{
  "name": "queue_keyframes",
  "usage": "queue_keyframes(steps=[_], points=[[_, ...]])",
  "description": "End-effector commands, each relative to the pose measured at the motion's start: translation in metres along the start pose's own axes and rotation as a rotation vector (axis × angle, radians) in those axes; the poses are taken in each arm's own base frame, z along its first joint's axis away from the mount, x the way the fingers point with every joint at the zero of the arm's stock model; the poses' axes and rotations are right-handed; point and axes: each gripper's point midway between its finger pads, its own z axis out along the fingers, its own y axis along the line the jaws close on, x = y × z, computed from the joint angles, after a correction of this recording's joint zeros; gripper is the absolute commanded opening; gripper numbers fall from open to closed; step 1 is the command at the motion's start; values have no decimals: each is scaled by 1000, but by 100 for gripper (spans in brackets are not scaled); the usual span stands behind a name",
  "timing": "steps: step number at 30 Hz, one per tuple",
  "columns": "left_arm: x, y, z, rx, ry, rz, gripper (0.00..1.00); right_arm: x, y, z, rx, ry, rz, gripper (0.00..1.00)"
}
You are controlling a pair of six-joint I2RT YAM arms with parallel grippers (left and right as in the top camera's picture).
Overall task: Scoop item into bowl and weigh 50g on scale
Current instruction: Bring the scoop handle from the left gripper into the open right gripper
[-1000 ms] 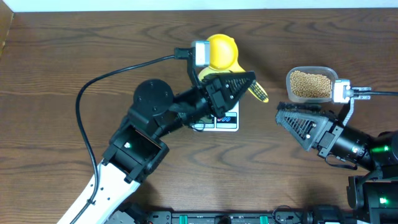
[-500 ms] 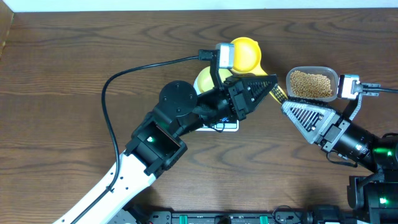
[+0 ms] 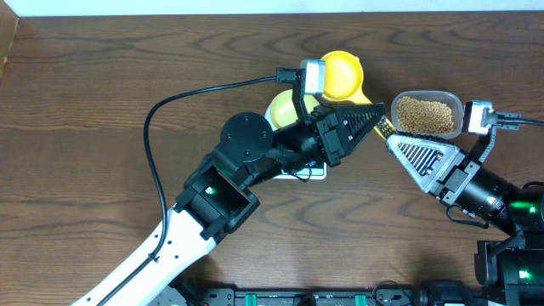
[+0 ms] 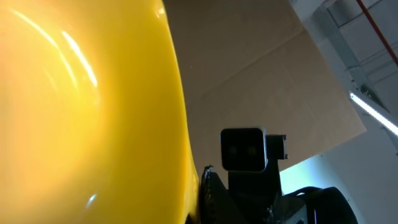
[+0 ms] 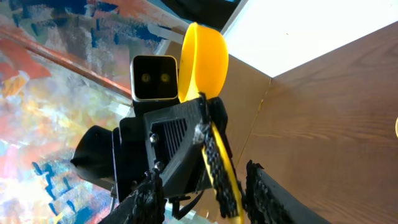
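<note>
Within the last second the left pincer (image 3: pixel 372 113), clenched on the scoop (image 3: pixel 347 76) handle, had swung from over the scale (image 3: pixel 311 172) toward the right, uncovering the bowl (image 3: pixel 283 109) sitting on it. The right pincer (image 3: pixel 393 143), just below the beans (image 3: pixel 425 115) in their tub (image 3: pixel 460 107), had narrowed around the handle's end without yet gripping it — probably a handover before scooping

A: From above, a dark wood-grain table (image 3: pixel 85 102) fills the shot, with a pale strip (image 3: pixel 170 7) along its far edge.
B: The left wrist view tilts up: a strip light (image 4: pixel 373 112) glows on a grey ceiling (image 4: pixel 379 68). The right wrist view catches a painted wall (image 5: pixel 50 81), all blue and orange strokes.
</note>
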Motion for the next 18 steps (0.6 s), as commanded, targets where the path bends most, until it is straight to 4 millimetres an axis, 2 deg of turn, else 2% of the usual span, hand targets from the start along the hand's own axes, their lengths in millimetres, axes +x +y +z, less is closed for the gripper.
queue_keyframes(steps=[1, 6, 18], points=[[5, -10, 2, 27, 10, 11, 7, -4, 8, -1, -8, -16, -9, 39], [7, -11, 2, 29, 14, 10, 7, -3, 8, -1, -10, -12, -2, 38], [10, -13, 3, 35, 25, 9, 7, -2, 9, -1, -14, -6, 15, 27]])
